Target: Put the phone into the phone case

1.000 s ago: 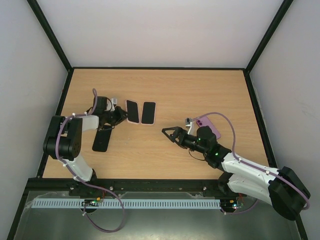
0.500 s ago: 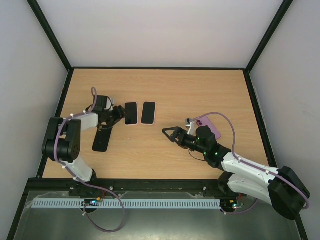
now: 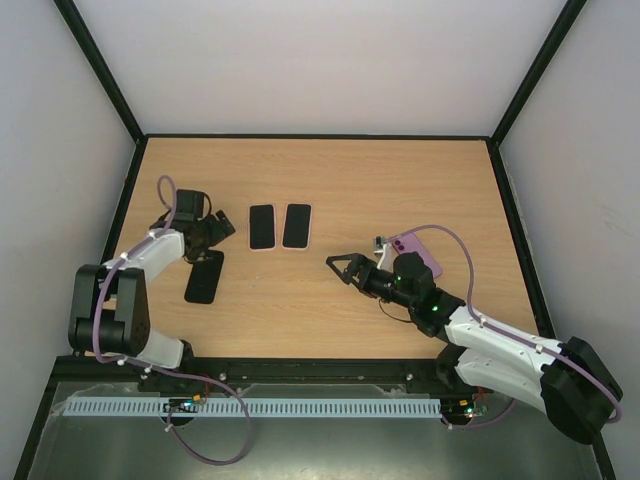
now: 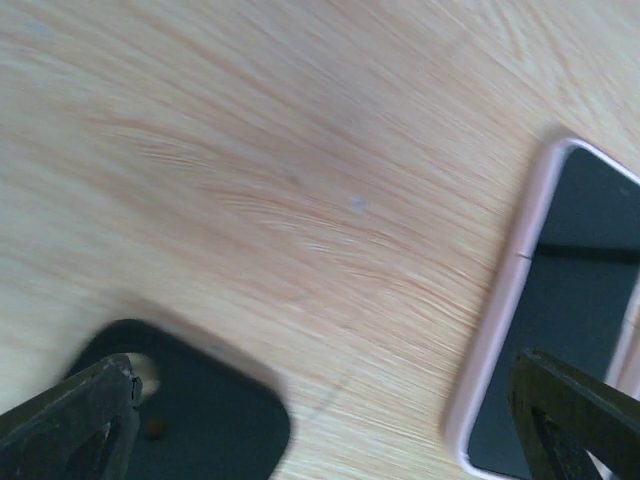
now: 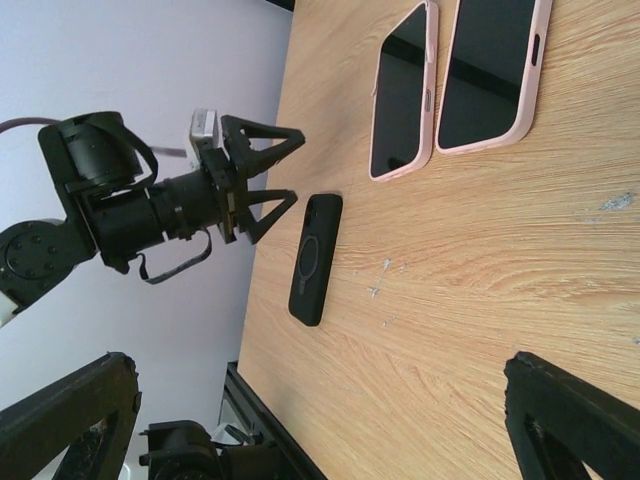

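Your left wrist view is soft all over. There the pink-rimmed phone (image 4: 560,330) runs off the right and bottom edges, and the bottom edge cuts the black phone case (image 4: 200,415). Only the tips of the left fingers (image 4: 70,425) show, in the lower corners.

In your right wrist view the second pink-rimmed phone (image 5: 495,70) loses its far end past the top edge. The right fingers (image 5: 570,425) are just dark corners.

From above, the purple phone (image 3: 425,258) on the counter (image 3: 400,180) is partly hidden behind the right arm (image 3: 480,335). You cannot tell whether the pink rims are cases.
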{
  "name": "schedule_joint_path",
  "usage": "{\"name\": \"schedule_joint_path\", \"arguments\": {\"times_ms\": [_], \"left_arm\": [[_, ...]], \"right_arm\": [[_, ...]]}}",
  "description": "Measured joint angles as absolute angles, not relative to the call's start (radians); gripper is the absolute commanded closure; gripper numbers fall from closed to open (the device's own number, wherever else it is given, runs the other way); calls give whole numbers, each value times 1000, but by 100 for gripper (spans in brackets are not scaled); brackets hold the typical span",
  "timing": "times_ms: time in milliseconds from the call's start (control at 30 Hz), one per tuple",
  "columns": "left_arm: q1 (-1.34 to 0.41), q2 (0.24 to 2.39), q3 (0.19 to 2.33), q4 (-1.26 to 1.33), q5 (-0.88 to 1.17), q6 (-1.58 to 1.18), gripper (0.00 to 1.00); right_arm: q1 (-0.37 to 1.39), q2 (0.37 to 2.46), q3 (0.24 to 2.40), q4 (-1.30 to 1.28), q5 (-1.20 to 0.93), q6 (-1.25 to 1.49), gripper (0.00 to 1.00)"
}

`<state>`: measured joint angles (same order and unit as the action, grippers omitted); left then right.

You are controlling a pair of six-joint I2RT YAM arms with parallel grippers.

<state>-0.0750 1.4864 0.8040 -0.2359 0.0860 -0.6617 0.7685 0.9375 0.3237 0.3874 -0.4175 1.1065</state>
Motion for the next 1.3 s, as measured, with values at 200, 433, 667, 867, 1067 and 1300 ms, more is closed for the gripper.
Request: {"name": "schedule_joint_path", "arguments": {"times_ms": [200, 433, 667, 867, 1067, 1300], "left_arm": [[-16, 1410, 750, -286, -44, -673, 0], [45, 1389, 685, -299, -77, -677, 0], [57, 1377, 611, -265, -5, -681, 0], [57, 1329, 561, -206, 62, -684, 0], [48, 1248, 493, -167, 140, -710, 0], [-52, 1181, 447, -162, 191, -770, 2]], "right_arm": [[768, 939, 325, 385, -415, 1106, 2], [768, 944, 331, 385, -415, 1107, 2], [768, 944, 331, 385, -411, 1107, 3], [768, 944, 331, 383, -406, 1107, 2], [768, 942, 331, 376, -400, 1107, 3], [768, 942, 331, 373, -393, 1107, 3]]}}
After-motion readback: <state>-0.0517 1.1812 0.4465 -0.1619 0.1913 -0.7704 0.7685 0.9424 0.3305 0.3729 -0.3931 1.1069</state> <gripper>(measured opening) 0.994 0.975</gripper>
